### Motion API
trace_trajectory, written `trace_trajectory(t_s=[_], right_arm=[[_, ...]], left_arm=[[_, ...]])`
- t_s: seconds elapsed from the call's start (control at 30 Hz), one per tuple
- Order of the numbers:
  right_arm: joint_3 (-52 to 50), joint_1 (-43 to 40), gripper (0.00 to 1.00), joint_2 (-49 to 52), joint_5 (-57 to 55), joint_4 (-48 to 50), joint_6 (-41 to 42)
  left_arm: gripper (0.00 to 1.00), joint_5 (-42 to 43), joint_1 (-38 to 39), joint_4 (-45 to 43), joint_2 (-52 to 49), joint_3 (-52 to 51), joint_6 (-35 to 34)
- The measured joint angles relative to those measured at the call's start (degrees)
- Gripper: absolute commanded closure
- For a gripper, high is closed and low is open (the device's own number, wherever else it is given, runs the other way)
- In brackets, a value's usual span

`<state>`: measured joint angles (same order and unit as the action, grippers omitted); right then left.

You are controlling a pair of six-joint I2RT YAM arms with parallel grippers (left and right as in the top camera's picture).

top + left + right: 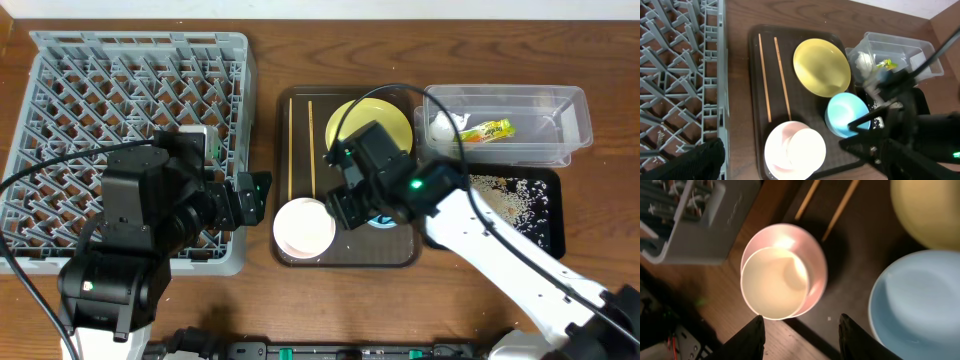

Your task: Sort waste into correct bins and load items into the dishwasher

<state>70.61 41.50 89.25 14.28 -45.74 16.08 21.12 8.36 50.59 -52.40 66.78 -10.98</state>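
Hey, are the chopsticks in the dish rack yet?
No, both chopsticks lie on the brown tray, beside the yellow plate.

1. Found no legible text, brand, number or sign in any of the three views.
2. Made out coloured printing on the snack wrapper [487, 130] inside the clear tub [572, 108], too small to read.
3. Noted faint marks on the dish rack [715, 215] corner wall in the right wrist view, blurred beyond reading.

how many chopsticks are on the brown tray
2. One chopstick lies nearest the left edge of the dark-brown tray; the other lies beside it, left of the yellow plate. None seem hidden.
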Motion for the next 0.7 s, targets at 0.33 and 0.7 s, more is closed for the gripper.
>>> trace_trajectory(t_s=[0.33, 0.7], right_arm=[[-0.13, 4.28, 0.97, 13.09, -1.11, 2.40, 3.34], [-0.26, 2.23, 0.99, 12.11, -2.19, 2.69, 4.02]], left_arm=[[0.01, 0.02, 0.00, 2.56, 0.00, 0.02, -0.04], [0.01, 0.02, 0.00, 1.25, 0.00, 0.00, -1.79]])
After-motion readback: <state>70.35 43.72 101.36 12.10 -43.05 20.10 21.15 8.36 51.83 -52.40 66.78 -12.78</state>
